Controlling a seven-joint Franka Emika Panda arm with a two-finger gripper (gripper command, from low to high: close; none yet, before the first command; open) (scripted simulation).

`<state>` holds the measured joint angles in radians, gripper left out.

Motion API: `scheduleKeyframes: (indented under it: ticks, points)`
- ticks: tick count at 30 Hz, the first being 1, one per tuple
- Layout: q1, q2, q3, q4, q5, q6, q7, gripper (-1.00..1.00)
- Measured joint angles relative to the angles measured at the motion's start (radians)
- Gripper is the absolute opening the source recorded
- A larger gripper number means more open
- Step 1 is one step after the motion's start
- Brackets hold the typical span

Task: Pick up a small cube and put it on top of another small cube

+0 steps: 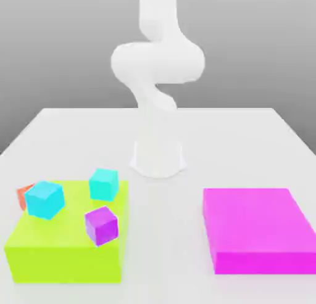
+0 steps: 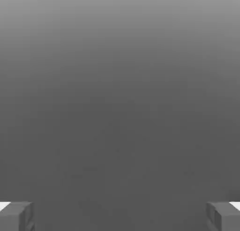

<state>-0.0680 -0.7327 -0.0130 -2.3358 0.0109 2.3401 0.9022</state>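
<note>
1. The fingers stand wide apart, holding nothing, with only blank grey between them.
2. The red-orange cube sits at the green block's far corner on the exterior view's left, half hidden behind a cyan cube.

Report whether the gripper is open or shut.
Open: in the hand view the gripper has its fingertips far apart, nothing between them.

Pretty clearly a simulated test bench, not a real room: a flat white tabletop is set against a blank grey backdrop, with untextured lime-green and magenta slab platforms rendered on it.
</note>
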Motion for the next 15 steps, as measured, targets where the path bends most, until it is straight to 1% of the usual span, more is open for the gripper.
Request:
scheduleKeyframes:
  ticks: [15]
  points:
    - [-0.395, 0.416, -0.088, -0.219, 0.035, 0.247, 0.653, 0.0]
